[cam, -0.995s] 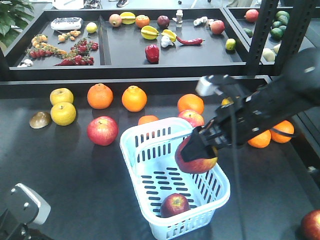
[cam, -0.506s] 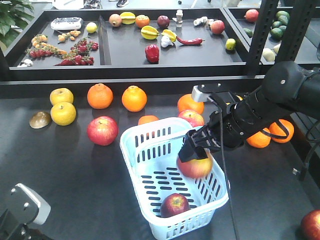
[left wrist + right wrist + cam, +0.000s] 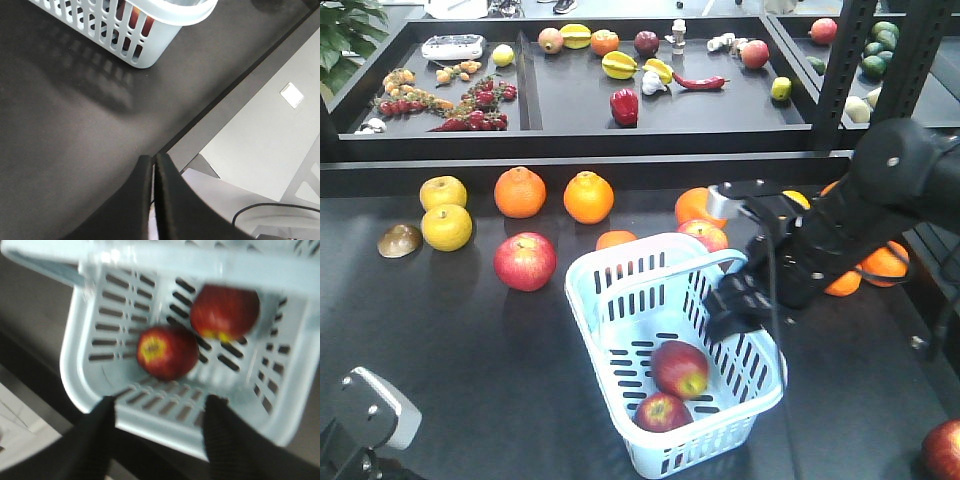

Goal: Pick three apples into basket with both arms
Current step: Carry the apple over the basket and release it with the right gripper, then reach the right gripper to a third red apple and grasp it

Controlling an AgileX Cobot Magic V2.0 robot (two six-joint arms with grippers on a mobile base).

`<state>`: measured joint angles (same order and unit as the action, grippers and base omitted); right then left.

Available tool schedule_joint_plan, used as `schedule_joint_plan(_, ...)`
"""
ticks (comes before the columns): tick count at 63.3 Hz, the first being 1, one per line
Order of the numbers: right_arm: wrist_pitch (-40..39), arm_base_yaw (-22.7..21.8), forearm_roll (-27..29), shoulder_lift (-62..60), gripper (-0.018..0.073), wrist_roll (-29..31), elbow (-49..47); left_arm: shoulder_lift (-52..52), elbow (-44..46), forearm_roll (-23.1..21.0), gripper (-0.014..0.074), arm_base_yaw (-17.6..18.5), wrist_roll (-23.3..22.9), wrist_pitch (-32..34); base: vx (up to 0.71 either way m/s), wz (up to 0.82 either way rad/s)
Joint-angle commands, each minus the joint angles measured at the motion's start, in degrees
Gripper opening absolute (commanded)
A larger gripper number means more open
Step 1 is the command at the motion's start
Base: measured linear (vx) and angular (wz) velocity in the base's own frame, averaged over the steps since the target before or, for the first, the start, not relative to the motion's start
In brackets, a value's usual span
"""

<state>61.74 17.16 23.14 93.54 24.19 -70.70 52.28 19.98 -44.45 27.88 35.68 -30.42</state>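
Note:
The pale blue basket (image 3: 582,300) stands mid-table and holds two dark red apples (image 3: 680,368) (image 3: 661,411). My right gripper (image 3: 730,305) hovers open over the basket's right rim, holding nothing. In the right wrist view its gripper (image 3: 161,402) is spread wide above the basket (image 3: 75,385), with both apples (image 3: 167,352) (image 3: 225,310) lying below. A third apple (image 3: 525,261) rests on the table left of the basket, and another (image 3: 705,236) sits just behind it. My left gripper (image 3: 154,159) is shut and empty near the table's front edge, with the basket corner (image 3: 150,55) ahead.
Oranges (image 3: 520,191) (image 3: 588,197) and yellow fruits (image 3: 446,227) lie at the back left. More oranges (image 3: 885,262) sit behind the right arm. One more red apple (image 3: 945,450) is at the bottom right. A black shelf tray (image 3: 530,125) of assorted produce runs behind, with frame posts (image 3: 840,70) at the right.
The right gripper lowered the apple into the basket, opened and let it go; the apple now lies beside the first one. The basket shifted slightly right.

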Motion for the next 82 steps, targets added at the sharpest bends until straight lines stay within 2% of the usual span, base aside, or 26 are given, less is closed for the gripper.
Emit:
schedule_joint_plan(1, 1.22, -0.21, -7.62, -5.0, 0.0095, -4.62, -1.64, -0.72, 1.09, -1.9, -0.0006, 0.18, -0.59, 0.85, 0.0, 0.0)
schedule_joint_plan(4, 0.53, -0.21, -13.75, -6.18, -0.0008, -8.38, -1.64, -0.72, 1.09, -1.9, -0.0006, 0.18, -0.59, 0.85, 0.0, 0.0)
schedule_joint_plan(5, 0.37, -0.21, -15.62, -6.47, -0.0016, -9.77, -1.64, -0.72, 1.09, -1.9, -0.0006, 0.18, -0.59, 0.85, 0.0, 0.0)
schedule_joint_plan(15, 0.94, -0.21, -34.17, -8.3, -0.0009, -25.33, -0.97, -0.72, 1.09, -1.9, -0.0006, 0.18, -0.59, 1.04, 0.0, 0.0)
schedule_joint_plan(20, 1.76, -0.82, -39.97, -8.75, -0.0009, -28.82, 1.19, -0.72, 1.09, -1.9, -0.0006, 0.18, -0.59, 1.04, 0.0, 0.0)
schedule_joint_plan(25, 1.25, -3.72, -40.31, -9.13, -0.0009, -29.99, 4.51, -0.72, 1.09, -1.9, -0.0006, 0.18, -0.59, 1.04, 0.0, 0.0)
schedule_joint_plan(34, -5.23, -14.92, -36.72, -9.28, -0.0009, -30.73, 13.96, -0.72, 1.09, -1.9, -0.0006, 0.18, -0.59, 0.93, 0.0, 0.0)
schedule_joint_plan(41, -7.84, -22.36, -35.7, -9.28, -0.0007, -29.22, 17.9, -0.72, 1.09, -1.9, -0.0006, 0.18, -0.59, 0.99, 0.0, 0.0)
schedule_joint_plan(49, -8.73, -28.41, -32.2, -9.28, 0.0023, -26.0, 18.33, -0.72, 1.09, -1.9, -0.0006, 0.18, -0.59, 0.99, 0.0, 0.0)
schedule_joint_plan(58, -8.78, -32.25, -26.98, -8.93, 0.0148, -19.5, 18.33, -0.72, 1.09, -1.9, -0.0006, 0.18, -0.59, 0.99, 0.0, 0.0)
schedule_joint_plan(64, -8.43, -33.38, -26.44, -8.09, 0.0302, -18.23, 18.33, -0.72, 1.09, -1.9, -0.0006, 0.18, -0.59, 0.93, 0.0, 0.0)
schedule_joint_plan(74, -8.52, -33.32, -28.04, -6.01, 0.061, -21.24, 18.33, -0.72, 1.09, -1.9, -0.0006, 0.18, -0.59, 0.98, 0.0, 0.0)
schedule_joint_plan(80, -8.39, -33.32, -29.46, -4.01, 0.0727, -24.19, 18.33, -0.72, 1.09, -1.9, -0.0006, 0.18, -0.59, 0.98, 0.0, 0.0)
schedule_joint_plan(82, -8.39, -33.32, -30.21, -3.31, 0.0729, -25.21, 18.33, -0.72, 1.09, -1.9, -0.0006, 0.18, -0.59, 0.98, 0.0, 0.0)
